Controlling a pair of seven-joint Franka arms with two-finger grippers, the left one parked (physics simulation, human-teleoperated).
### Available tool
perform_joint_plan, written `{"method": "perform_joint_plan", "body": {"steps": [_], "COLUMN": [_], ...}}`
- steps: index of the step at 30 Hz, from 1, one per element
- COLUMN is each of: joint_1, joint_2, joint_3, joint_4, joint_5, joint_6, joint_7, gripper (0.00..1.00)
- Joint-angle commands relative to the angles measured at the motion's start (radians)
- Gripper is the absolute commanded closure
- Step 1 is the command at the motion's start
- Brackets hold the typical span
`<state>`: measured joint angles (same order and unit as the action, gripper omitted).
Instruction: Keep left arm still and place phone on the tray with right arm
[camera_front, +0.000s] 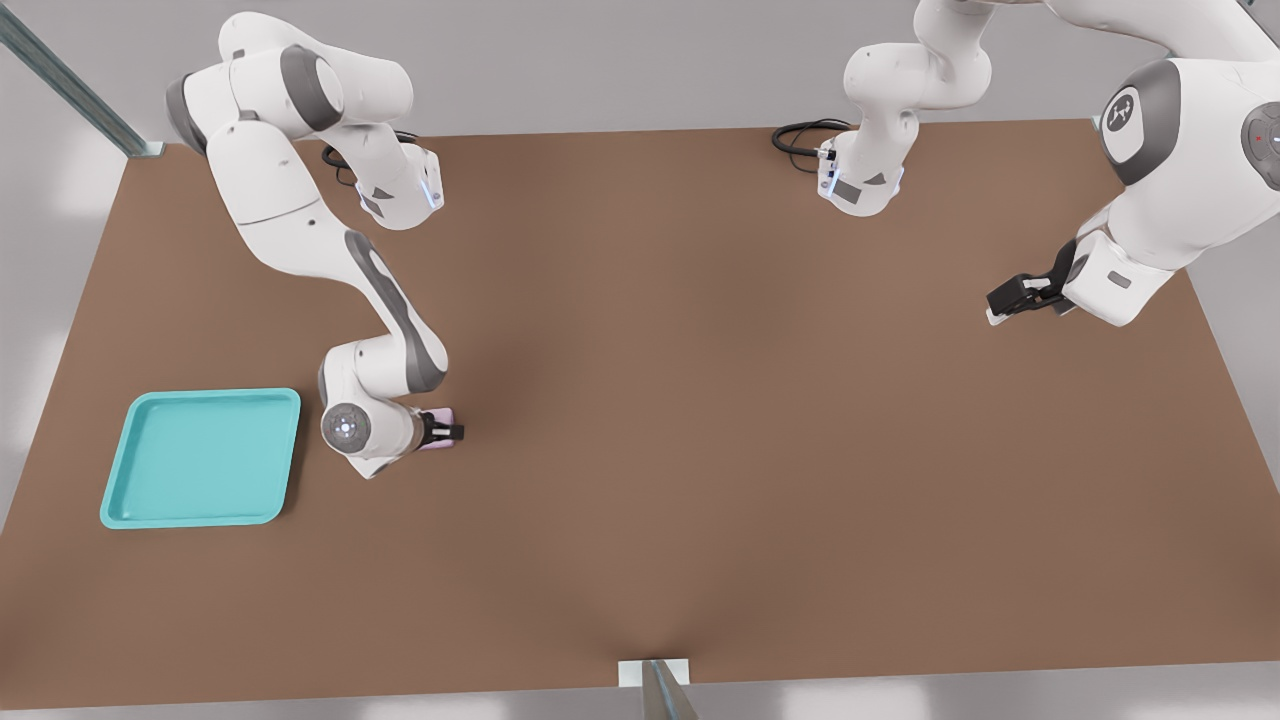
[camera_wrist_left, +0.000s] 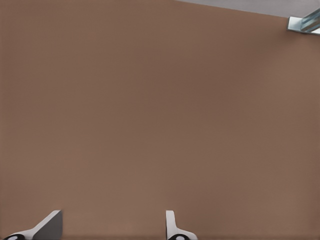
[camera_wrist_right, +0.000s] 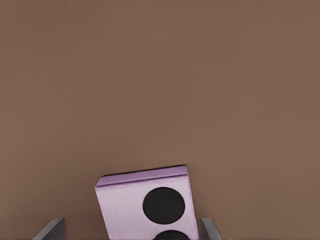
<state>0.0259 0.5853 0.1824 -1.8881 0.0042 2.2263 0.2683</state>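
The pale pink phone (camera_front: 441, 414) lies flat on the brown table, a short way to the front view's right of the teal tray (camera_front: 200, 458). My right arm's gripper (camera_front: 446, 432) is down at the phone, its black fingers on either side of it. In the right wrist view the phone (camera_wrist_right: 125, 205) shows two round black lenses and sits between the grey fingertips (camera_wrist_right: 51, 231), with a gap on each side. My gripper (camera_wrist_right: 132, 233) is open. Nothing lies in the tray.
The parked arm's black gripper (camera_front: 1020, 297) hangs over the table at the front view's right. A black cable (camera_front: 805, 135) loops by the far arm base. A metal post (camera_front: 662, 690) stands at the near table edge.
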Motion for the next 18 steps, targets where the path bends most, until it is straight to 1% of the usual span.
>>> {"method": "perform_joint_plan", "body": {"steps": [1, 6, 18], "joint_1": [0.000, -0.001, 0.000], "joint_2": [0.010, 0.018, 0.033], "joint_3": [0.000, 0.000, 0.002], "joint_4": [0.000, -0.016, -0.029], "joint_5": [0.000, 0.000, 0.000], "joint_6": [0.038, 0.044, 0.046], "joint_7": [0.065, -0.037, -0.066], "gripper": [0.00, 0.00, 0.00]}}
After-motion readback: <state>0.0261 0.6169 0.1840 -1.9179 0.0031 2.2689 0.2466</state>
